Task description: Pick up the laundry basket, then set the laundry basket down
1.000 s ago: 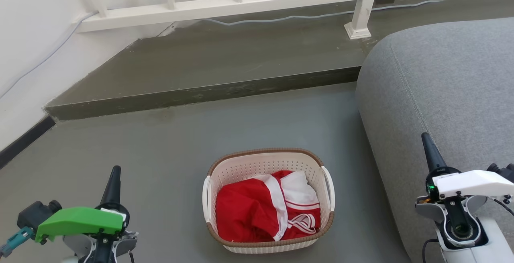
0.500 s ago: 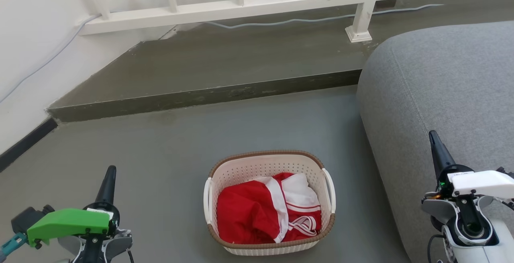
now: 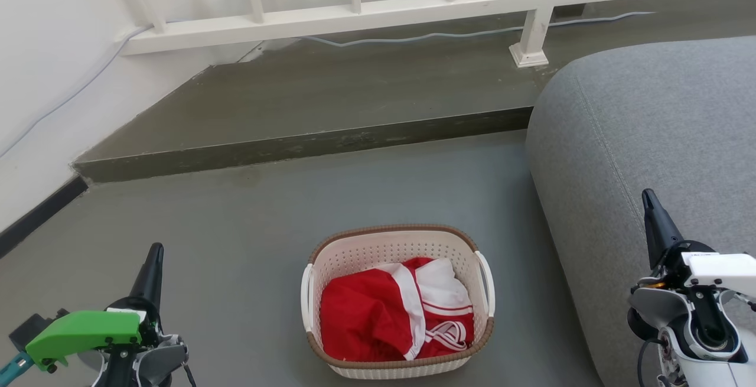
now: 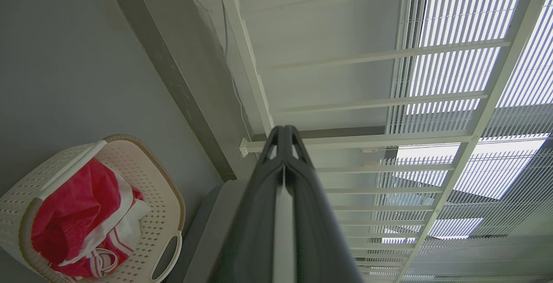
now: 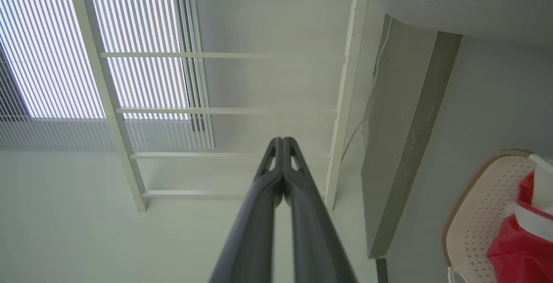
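Here's the laundry basket (image 3: 384,251), sitting flat on the grey floor (image 3: 236,239), short of the raised step (image 3: 307,145) and near the grey sofa (image 3: 649,127) on its right. Red-and-white clothes (image 3: 372,310) are bundled inside. The left pincer (image 3: 153,255) hangs well off to the basket's left, fingers pressed together on nothing. The right pincer (image 3: 649,201) is over the sofa's edge, also pressed together and empty. Neither touches the basket's side handles (image 3: 306,298). A white railing (image 3: 354,13) lines the step's far edge.
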`<state>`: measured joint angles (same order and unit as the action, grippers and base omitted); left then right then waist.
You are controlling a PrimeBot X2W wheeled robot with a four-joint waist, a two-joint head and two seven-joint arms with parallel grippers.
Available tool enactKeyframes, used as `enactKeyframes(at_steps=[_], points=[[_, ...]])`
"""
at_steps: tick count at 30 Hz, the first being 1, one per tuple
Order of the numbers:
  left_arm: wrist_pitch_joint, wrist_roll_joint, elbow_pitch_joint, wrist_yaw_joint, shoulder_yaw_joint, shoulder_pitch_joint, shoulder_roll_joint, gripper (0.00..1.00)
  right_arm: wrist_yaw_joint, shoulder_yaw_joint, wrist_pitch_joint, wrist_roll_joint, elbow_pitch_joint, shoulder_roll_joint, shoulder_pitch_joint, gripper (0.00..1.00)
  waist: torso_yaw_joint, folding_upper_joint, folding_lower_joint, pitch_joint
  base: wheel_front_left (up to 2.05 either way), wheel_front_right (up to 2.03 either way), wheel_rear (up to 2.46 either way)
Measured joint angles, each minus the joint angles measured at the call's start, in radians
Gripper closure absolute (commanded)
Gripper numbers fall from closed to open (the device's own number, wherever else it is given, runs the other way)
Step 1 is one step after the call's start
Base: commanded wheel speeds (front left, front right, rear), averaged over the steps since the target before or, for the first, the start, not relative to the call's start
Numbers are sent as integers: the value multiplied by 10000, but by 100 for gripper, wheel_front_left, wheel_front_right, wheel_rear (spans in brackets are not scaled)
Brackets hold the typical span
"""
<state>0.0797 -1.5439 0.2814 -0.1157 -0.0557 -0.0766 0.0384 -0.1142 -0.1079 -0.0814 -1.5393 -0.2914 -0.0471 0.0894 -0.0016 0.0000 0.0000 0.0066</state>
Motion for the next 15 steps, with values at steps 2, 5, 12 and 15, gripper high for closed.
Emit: enactKeyframes(at_steps=[2, 5, 12, 15], points=[[90, -178, -2, -2, -50, -1, 2, 100, -2, -77, -82, -190, 13, 13, 0, 100, 6, 0, 0, -15, 0, 0, 0], [182, -520, -10, -75, -96, -1, 4, 100, -4, -161, -176, -558, 42, 23, 0, 100, 15, 0, 0, -36, 0, 0, 0], [207, -648, -13, -75, -109, -1, 4, 100, -33, -186, -182, -640, 50, 31, -1, 100, 16, 0, 0, -39, 0, 0, 0], [207, -648, -13, -75, -109, -1, 4, 100, -33, -188, -182, -642, 52, 33, -1, 100, 16, 0, 0, -39, 0, 0, 0]])
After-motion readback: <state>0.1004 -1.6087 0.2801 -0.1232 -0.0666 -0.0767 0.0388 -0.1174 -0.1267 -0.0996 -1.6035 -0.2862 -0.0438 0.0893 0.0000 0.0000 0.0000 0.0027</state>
